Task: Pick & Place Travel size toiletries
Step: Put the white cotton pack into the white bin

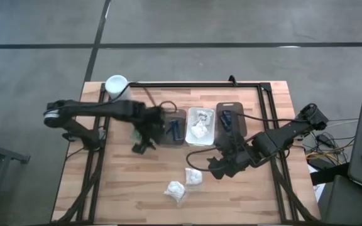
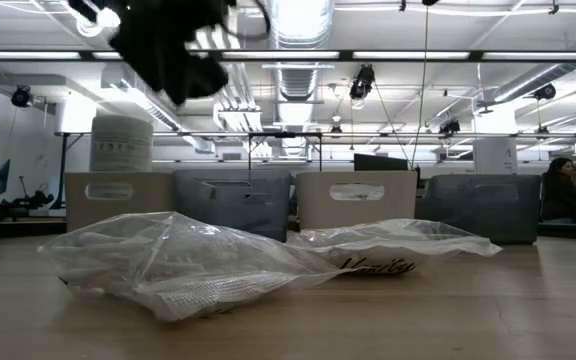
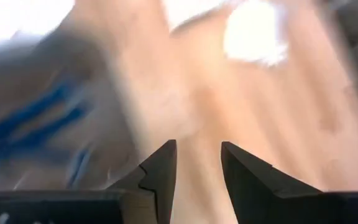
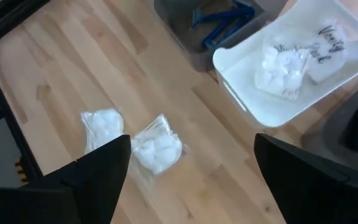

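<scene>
Puffs in clear bags, two of them (image 1: 194, 176) (image 1: 175, 189), lie loose on the surface near the trays; two more bagged puffs sit in the white tray (image 1: 202, 142), and blue razors (image 1: 174, 129) in the dark tray to its left. They look light, soft and crinkly, so a pinch across the padded middle should hold better than the slippery film edge. Right pincer (image 4: 191, 171) hangs wide open and empty above the loose pair. Left pincer (image 3: 198, 171), slightly parted and empty, is beside the razor tray.

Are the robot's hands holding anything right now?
No. The left gripper and the right gripper both have open fingers with nothing between them; two white puffs lie loose on the table.
</scene>
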Robot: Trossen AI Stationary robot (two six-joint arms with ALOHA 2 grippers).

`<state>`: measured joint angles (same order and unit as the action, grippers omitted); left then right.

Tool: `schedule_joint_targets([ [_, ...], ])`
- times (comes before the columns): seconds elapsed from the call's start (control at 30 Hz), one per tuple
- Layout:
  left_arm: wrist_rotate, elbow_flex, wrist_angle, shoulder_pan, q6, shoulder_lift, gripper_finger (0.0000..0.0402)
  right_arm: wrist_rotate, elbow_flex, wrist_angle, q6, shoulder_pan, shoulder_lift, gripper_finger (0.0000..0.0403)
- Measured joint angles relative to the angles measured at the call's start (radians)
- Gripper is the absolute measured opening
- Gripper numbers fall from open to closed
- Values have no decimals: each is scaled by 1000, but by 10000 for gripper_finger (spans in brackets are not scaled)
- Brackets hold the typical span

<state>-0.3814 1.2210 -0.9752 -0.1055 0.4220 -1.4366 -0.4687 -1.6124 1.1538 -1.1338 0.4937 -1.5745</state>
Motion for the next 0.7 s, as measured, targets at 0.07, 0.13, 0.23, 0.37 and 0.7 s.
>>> schedule_joint_targets([
  [0.07, -16, -25, 86, 72, -13, 42, 131, 5, 9, 2, -15, 6, 0, 334],
  [0.13, 19, -63, 188, 157, -16, 71, 131, 19, 17, 16, -35, 9, 0, 337],
  [0.23, 104, -120, 357, 295, -76, 73, 140, 47, 30, 25, -63, 16, 0, 347],
  [0.37, 232, -167, 531, 428, -139, 8, 188, 62, 61, 20, -96, 35, -1, 361],
  [0.7, 232, -109, 748, 468, -186, -311, 271, 88, 99, 11, -144, 85, 0, 364],
])
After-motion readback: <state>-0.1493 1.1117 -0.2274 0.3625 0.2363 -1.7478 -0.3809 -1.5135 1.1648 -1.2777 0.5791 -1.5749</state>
